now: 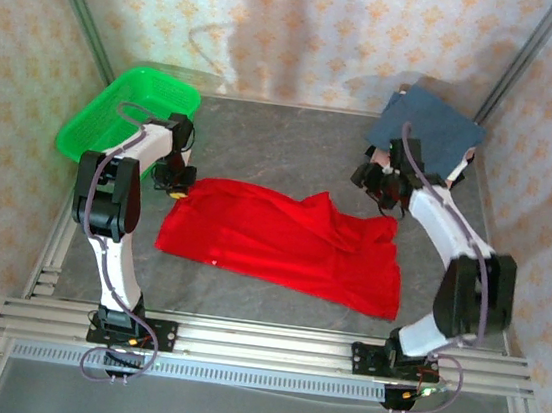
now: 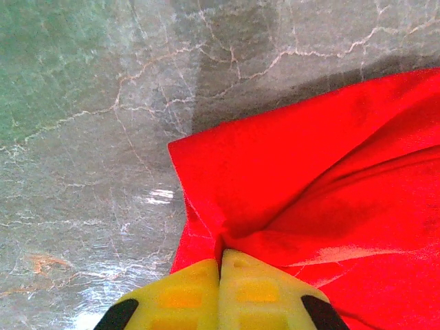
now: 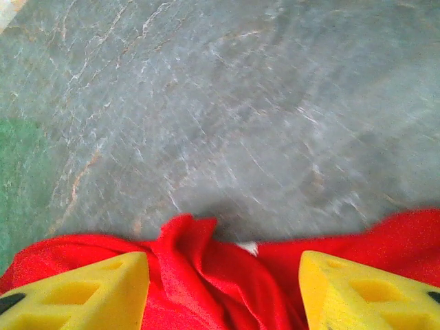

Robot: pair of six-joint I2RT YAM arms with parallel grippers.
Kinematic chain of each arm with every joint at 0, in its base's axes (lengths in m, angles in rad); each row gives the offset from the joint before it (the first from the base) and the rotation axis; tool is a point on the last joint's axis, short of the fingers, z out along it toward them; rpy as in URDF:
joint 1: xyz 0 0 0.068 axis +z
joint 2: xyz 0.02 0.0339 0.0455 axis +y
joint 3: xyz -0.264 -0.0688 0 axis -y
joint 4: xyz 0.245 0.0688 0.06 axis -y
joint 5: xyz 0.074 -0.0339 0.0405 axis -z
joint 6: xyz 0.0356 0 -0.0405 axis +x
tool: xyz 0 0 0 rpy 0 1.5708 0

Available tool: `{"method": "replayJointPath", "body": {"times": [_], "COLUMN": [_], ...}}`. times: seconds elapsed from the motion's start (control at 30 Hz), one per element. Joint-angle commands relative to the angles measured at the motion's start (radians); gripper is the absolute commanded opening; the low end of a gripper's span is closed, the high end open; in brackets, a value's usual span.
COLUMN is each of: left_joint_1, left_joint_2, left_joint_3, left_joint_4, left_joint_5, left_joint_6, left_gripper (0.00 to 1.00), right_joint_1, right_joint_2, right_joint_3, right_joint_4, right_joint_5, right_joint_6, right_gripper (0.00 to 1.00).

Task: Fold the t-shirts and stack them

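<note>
Okay | my left gripper (image 2: 220, 265) pinches the red t-shirt (image 1: 282, 243) at its left corner | right gripper (image 3: 223, 267) gapes over the right corner | long axis runs between them

Grn basket (image 1: 106, 115) far-L on grey tbl (image 1: 283, 147).

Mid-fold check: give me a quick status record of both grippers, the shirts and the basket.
left gripper: shut, pinching the far left corner of the red t-shirt
right gripper: open, fingers either side of the shirt's bunched far right edge
red t-shirt: spread across the table, rumpled on the right
blue t-shirt: far right corner
green basket: far left corner
</note>
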Motion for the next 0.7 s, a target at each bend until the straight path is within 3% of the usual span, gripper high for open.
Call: {"method": "replayJointPath", "body": {"times": [0.0,0.13,0.5,0.67], "left_joint_1": [-0.006,-0.005,-0.004,-0.005], "left_joint_2": [-0.028,-0.029,-0.016,-0.011], "left_joint_3": [-0.01,-0.009,0.004,0.009], "left_joint_4": [0.009,0.007,0.007,0.003], "left_joint_5": [0.015,0.013,0.015,0.011], "left_joint_6": [-0.005,-0.001,-0.004,-0.002], "left_gripper": [0.02,0.01,0.01,0.01], "right_joint_1": [0.002,0.016,0.042,0.049], "right_joint_2": [0.157,0.233,0.205,0.203], "right_joint_3": [0.063,0.076,-0.03,-0.054], "right_joint_4": [-0.103,-0.024,0.046,0.028], "right_joint_5": [-0.054,-0.162,-0.233,-0.198], "right_joint_6": [-0.047,-0.049,-0.087,-0.103], "right_gripper": [0.57,0.54,0.44,0.38]}}
